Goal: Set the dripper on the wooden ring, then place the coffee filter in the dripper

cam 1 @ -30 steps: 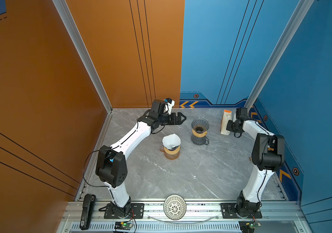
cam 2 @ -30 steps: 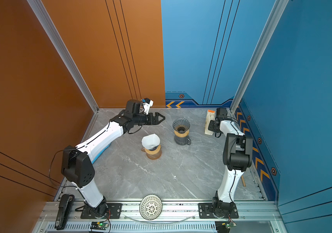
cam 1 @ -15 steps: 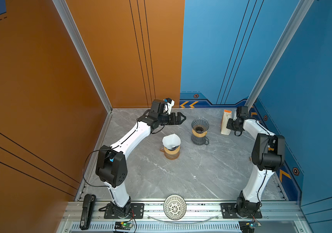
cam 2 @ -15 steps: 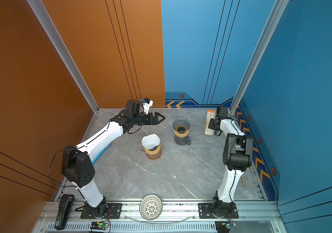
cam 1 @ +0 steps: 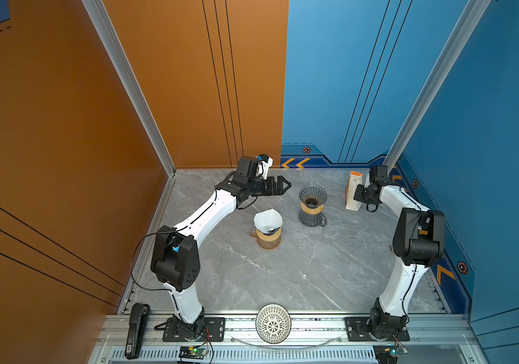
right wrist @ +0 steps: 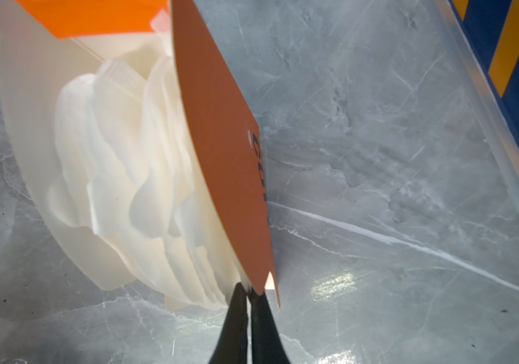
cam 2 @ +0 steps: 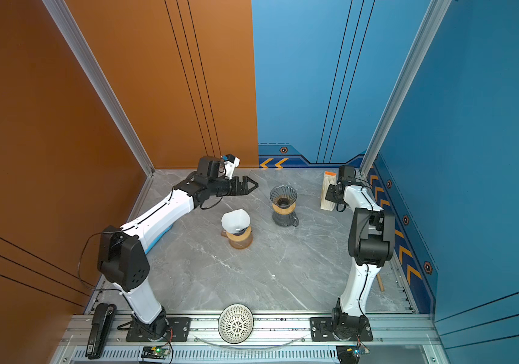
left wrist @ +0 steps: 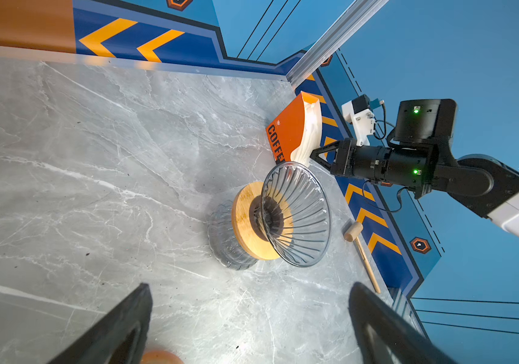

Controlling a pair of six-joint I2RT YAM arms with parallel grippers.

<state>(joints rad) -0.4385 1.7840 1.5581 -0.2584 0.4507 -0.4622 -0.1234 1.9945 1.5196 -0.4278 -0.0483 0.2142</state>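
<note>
An empty dark glass dripper (cam 1: 312, 195) (cam 2: 283, 195) (left wrist: 296, 214) stands on a wood-collared glass server at the back middle. To its right an orange pack (cam 1: 353, 190) (cam 2: 327, 192) (right wrist: 220, 141) stands, holding several white coffee filters (right wrist: 119, 164). My right gripper (cam 1: 358, 196) (cam 2: 330, 193) (left wrist: 311, 154) (right wrist: 248, 291) is shut on the edge of the outermost coffee filter, right beside the pack's orange wall. My left gripper (cam 1: 286, 186) (cam 2: 253, 186) (left wrist: 249, 288) hangs open and empty to the left of the dripper.
A second server (cam 1: 269, 239) (cam 2: 240, 239) with a white filter (cam 1: 267, 219) (cam 2: 235, 219) in its dripper stands nearer the middle. A wooden mallet (left wrist: 362, 252) (cam 2: 380, 282) lies by the right wall. A white lattice bowl (cam 1: 273, 323) and a black tool (cam 1: 136, 331) rest on the front rail.
</note>
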